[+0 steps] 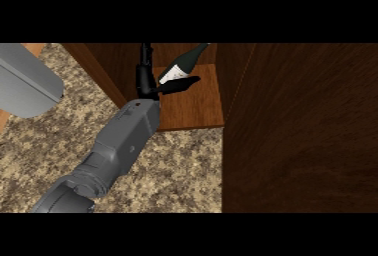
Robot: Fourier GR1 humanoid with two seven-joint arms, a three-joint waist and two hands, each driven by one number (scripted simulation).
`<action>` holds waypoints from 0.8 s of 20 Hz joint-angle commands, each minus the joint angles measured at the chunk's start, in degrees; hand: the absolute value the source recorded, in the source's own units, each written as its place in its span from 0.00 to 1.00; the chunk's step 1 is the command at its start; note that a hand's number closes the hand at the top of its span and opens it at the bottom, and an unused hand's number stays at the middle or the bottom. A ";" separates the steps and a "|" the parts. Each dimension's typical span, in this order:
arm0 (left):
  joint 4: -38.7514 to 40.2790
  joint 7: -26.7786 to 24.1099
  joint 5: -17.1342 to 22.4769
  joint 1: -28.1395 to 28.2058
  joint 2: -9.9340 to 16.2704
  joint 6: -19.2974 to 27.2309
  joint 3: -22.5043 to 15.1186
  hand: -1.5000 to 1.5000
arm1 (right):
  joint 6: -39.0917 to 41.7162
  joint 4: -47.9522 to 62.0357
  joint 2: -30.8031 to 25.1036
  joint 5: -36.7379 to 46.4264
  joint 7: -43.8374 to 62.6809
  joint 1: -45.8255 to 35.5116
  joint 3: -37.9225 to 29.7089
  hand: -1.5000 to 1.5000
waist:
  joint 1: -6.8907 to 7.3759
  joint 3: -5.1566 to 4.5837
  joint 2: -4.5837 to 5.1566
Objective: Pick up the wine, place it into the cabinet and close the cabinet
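Observation:
The wine bottle (186, 61) is dark with a white label. It is tilted inside the open cabinet, above the wooden shelf (196, 107), with its neck pointing up and to the right. My left hand (148, 86) reaches into the cabinet from the lower left and is open. Its fingers (145, 65) stretch straight along the cabinet's left wall. The thumb (181, 83) sticks out to the right just under the bottle's label. The bottle's base sits in the gap between them, partly hidden. I cannot tell whether the hand touches the bottle. The right hand does not show.
The open cabinet door (303, 130) fills the right side as a tall dark wood panel. The cabinet's left wall (100, 70) slants beside my forearm. A light grey rounded object (28, 80) lies at the upper left on the speckled counter (44, 150).

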 commanded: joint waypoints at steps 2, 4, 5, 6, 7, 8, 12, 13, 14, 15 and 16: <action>1.12 -2.97 -0.58 4.13 1.28 -4.03 0.18 0.00 | -1.96 -3.60 -0.04 -1.66 2.93 -0.76 -0.83 0.00 | 0.42 -0.35 0.40; 0.47 -1.89 -0.26 3.33 1.03 -5.08 0.67 0.00 | -1.89 -4.38 -0.67 -1.83 3.99 -0.09 -1.31 0.00 | 1.04 -0.32 0.02; 0.63 -5.21 -0.17 5.15 0.07 -5.11 0.84 0.00 | -0.47 -2.93 -0.68 -1.36 2.77 -0.88 0.40 0.00 | 0.39 -0.36 0.51; 0.51 -2.16 -0.49 2.70 1.40 -6.83 0.56 0.00 | -1.53 -2.50 0.72 0.64 1.65 -0.80 1.25 0.00 | 0.88 -0.33 0.26; 1.10 -0.03 -1.08 0.85 1.74 -5.80 0.05 0.00 | -2.85 -4.79 -0.63 -2.03 5.59 -1.91 -0.23 0.00 | 0.71 -0.34 0.13; 1.12 -3.81 -1.27 5.34 0.64 -7.49 -0.23 0.00 | -2.06 -3.82 1.32 0.27 2.32 0.15 2.29 0.00 | 1.13 -0.32 0.09; 1.17 -2.58 -1.26 3.73 0.05 -8.45 -0.55 0.00 | -1.28 -4.59 0.09 -0.78 2.06 1.02 0.79 0.00 | 0.87 -0.29 -0.03; 1.23 -3.69 -0.26 3.91 0.05 -8.78 -0.30 0.00 | 0.22 -2.05 -0.68 -2.86 1.12 -0.20 -0.19 0.00 | -0.15 -0.30 0.34; 1.05 -3.70 0.18 3.87 0.05 -8.32 0.25 0.00 | -0.49 -3.22 1.54 1.06 -0.07 1.77 3.64 0.00 | 0.12 -0.31 0.22; 1.15 -3.59 -0.78 3.50 0.05 -8.35 -0.51 0.00 | -2.49 -4.90 0.63 -0.84 3.36 -0.45 1.93 0.00 | 0.52 -0.33 0.07; 1.03 -3.48 0.19 4.43 0.05 -9.20 -0.96 0.00 | -3.42 -1.97 1.59 1.87 3.39 -2.77 4.35 0.00 | 0.69 -0.35 -0.06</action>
